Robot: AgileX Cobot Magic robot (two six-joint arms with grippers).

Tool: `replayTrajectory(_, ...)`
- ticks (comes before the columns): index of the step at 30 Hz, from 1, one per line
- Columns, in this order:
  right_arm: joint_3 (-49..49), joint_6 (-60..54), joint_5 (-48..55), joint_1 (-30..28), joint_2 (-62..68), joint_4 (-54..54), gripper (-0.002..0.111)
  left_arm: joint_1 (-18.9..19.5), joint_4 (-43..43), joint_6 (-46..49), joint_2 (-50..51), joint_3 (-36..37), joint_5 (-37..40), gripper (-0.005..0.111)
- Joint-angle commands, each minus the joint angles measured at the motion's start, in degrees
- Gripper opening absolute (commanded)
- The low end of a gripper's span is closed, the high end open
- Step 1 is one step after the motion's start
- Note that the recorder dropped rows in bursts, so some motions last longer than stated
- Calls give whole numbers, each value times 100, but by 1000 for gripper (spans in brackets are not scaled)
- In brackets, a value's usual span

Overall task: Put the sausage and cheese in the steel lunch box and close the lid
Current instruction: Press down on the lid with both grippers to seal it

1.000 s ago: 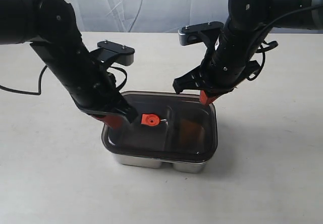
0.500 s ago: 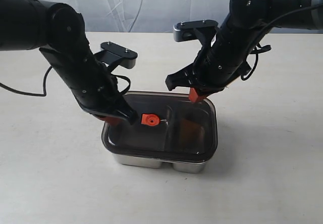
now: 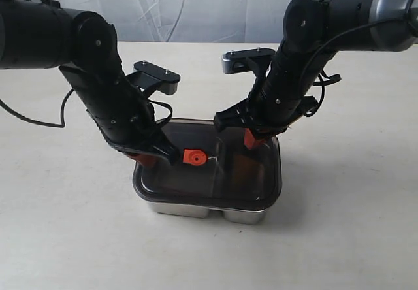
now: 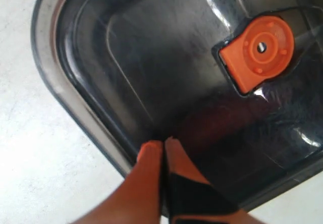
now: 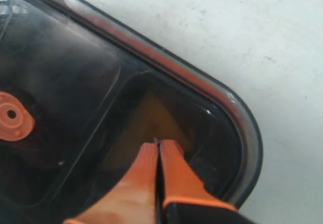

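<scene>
The smoky dark lid (image 3: 208, 180) lies on the steel lunch box (image 3: 196, 209) in the middle of the table. Its orange valve tab (image 3: 194, 156) sits at the centre. Through the lid the cheese (image 5: 151, 115) shows as a dim yellow wedge and the sausage (image 4: 222, 125) as a faint red shape. My left gripper (image 4: 162, 144) is shut with nothing in it, its tips touching the lid near the left corner. Touching the lid over the cheese is my right gripper (image 5: 158, 146), also shut and holding nothing.
The box stands on a pale tabletop (image 3: 346, 225). Both black arms lean in over the box from the left and the right. A white cloth backdrop (image 3: 196, 9) hangs behind the table's far edge.
My right gripper has come down and leftwards from the lid's far right edge onto the lid. The left arm has shifted slightly with its tips staying on the lid.
</scene>
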Motion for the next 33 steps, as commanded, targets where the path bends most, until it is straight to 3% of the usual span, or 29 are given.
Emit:
replayTrajectory(1, 38, -27, 83, -29, 141, -60, -1, -39, 60, -44, 167, 50, -38, 0)
replayTrajectory(8, 38, -27, 164, -29, 141, -60, -1, -39, 16, -58, -44, -19, -1081, 0)
replayTrajectory(13, 38, -27, 162, -29, 130, -60, -1, -18, 785, -647, -73, -449, -1571, 0)
replayTrajectory(21, 38, -27, 77, -29, 41, -35, -1, 414, 990, -768, 285, -647, -1545, 0)
replayTrajectory(33, 38, -27, 83, -29, -208, -56, -1, 415, 878, -745, 411, -657, -1023, 0)
